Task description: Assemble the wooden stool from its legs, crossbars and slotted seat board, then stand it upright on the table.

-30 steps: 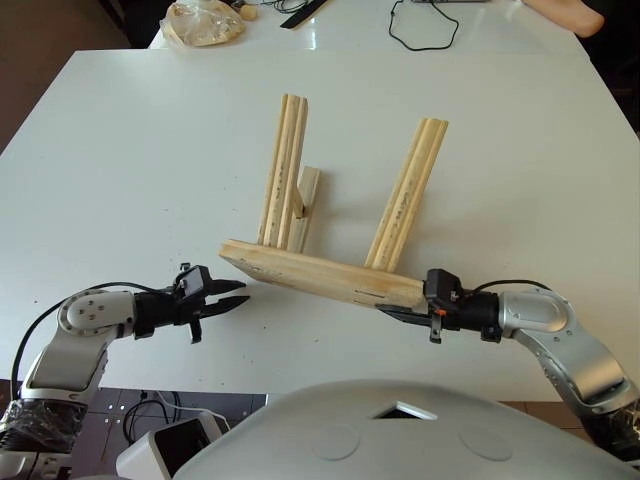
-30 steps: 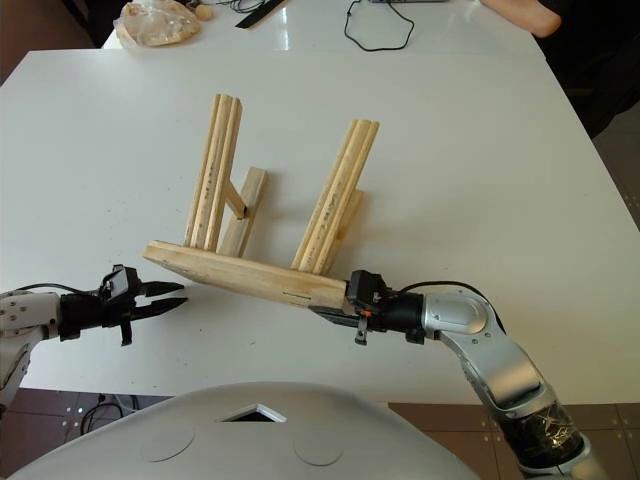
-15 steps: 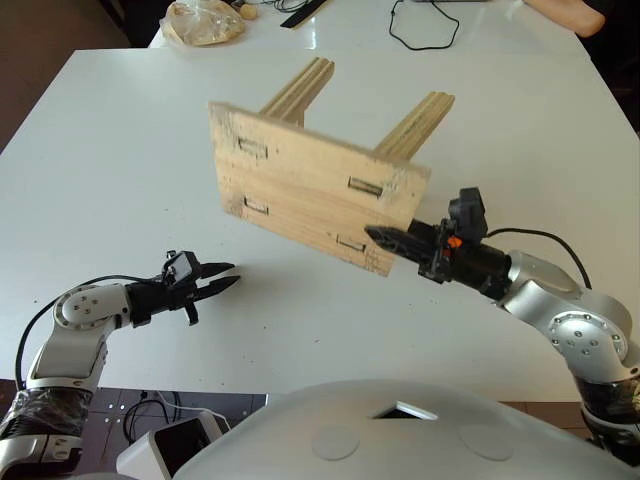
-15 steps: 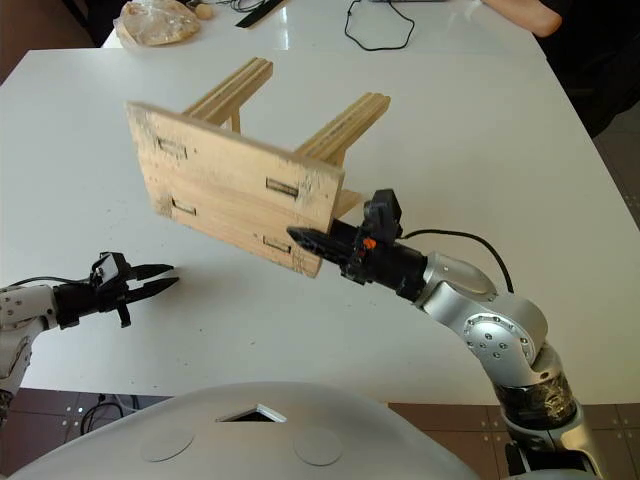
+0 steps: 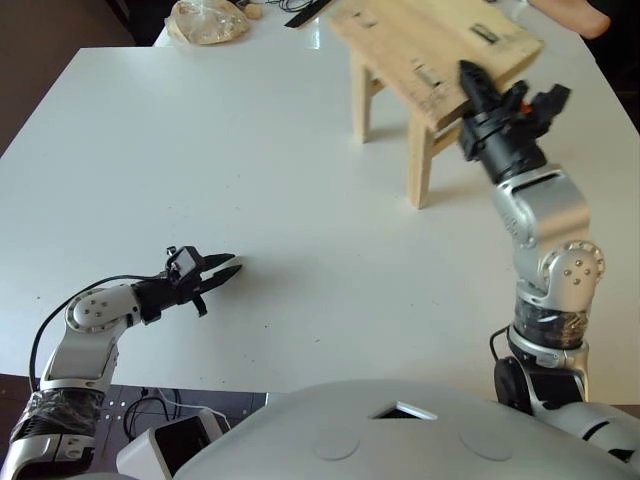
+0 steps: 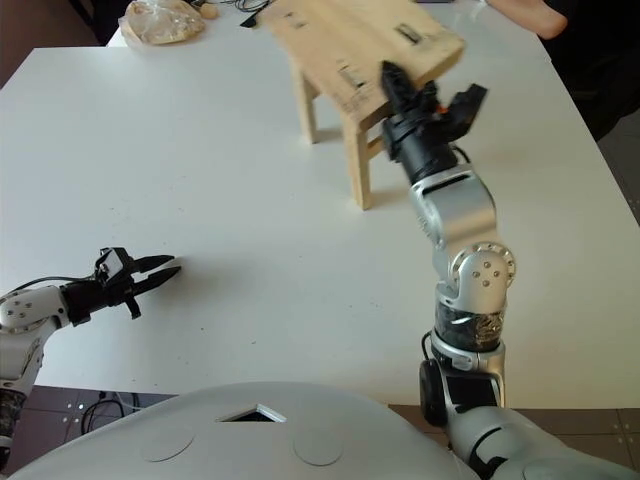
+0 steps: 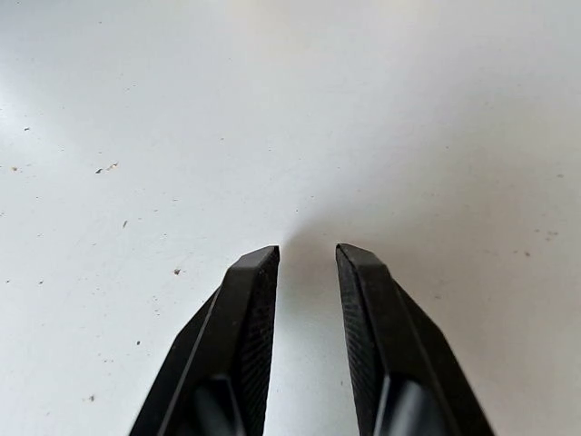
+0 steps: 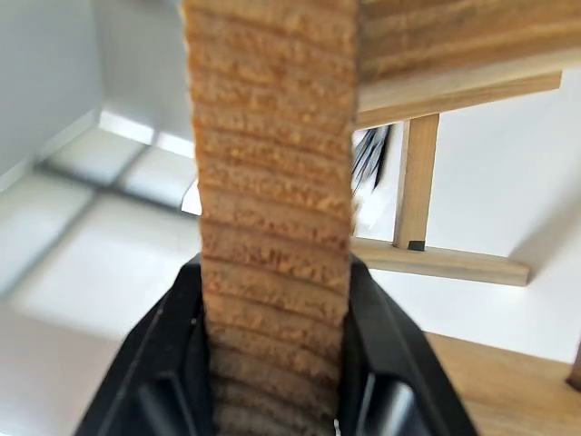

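The left pincer (image 5: 230,265) stays parted and empty low over the table's (image 5: 250,150) near left, while the right pincer (image 5: 472,88), clamping the stool (image 5: 418,70), has swung it legs-down at far right, pale slotted seat (image 5: 430,30) uppermost

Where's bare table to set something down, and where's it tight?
Biggest free patch: the table, middle and left, between the stool and the left gripper, whose jaws are open. Also bare: the near strip from the left gripper across to the right arm. Tight: far right, where the right gripper clamps the stool's seat board.
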Motion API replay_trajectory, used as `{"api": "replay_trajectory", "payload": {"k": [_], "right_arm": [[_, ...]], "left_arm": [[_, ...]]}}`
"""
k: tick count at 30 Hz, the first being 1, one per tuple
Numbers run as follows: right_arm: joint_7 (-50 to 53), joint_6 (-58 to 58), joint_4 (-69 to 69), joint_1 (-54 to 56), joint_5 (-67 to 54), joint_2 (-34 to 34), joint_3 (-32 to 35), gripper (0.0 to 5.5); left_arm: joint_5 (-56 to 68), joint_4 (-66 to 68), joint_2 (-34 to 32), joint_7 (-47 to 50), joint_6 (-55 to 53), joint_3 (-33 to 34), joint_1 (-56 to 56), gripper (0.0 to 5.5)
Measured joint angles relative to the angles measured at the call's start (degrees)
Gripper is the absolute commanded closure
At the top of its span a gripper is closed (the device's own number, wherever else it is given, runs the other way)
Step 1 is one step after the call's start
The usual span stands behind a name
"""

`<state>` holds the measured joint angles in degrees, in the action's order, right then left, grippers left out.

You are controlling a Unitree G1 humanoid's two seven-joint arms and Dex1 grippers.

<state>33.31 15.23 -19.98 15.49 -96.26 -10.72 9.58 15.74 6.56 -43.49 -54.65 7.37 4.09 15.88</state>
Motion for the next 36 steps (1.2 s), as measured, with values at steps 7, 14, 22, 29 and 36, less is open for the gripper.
{"api": "replay_trajectory", "payload": {"k": [7, 14, 22, 29, 36], "right_arm": [[0.83, 1.66, -0.98, -1.25, 1.20, 0.78, -0.24, 4.19], [2.68, 4.83, -0.38, -1.83, 2.28, 0.83, 0.65, 2.95], [4.13, 4.56, 2.06, -1.76, 2.05, 2.75, 4.39, 2.57], [3.05, 6.55, 2.53, -2.05, 2.05, 2.94, 6.35, 1.83], [-0.07, 6.41, 2.07, -4.02, -2.29, 5.98, 9.06, 0.74]], "left_arm": [[-1.47, 0.15, 0.04, 1.28, -0.05, -0.60, -0.40, 4.33], [-1.98, 0.16, 0.03, 1.79, -0.23, -1.03, -0.36, 4.33], [-2.24, 0.36, -0.06, 1.95, -0.15, -1.19, -0.32, 4.33], [-2.25, 0.86, -0.07, 1.70, -0.07, -1.59, -1.11, 4.33], [-2.24, 0.91, -0.02, 1.99, 0.54, -1.68, -0.86, 4.33]]}}
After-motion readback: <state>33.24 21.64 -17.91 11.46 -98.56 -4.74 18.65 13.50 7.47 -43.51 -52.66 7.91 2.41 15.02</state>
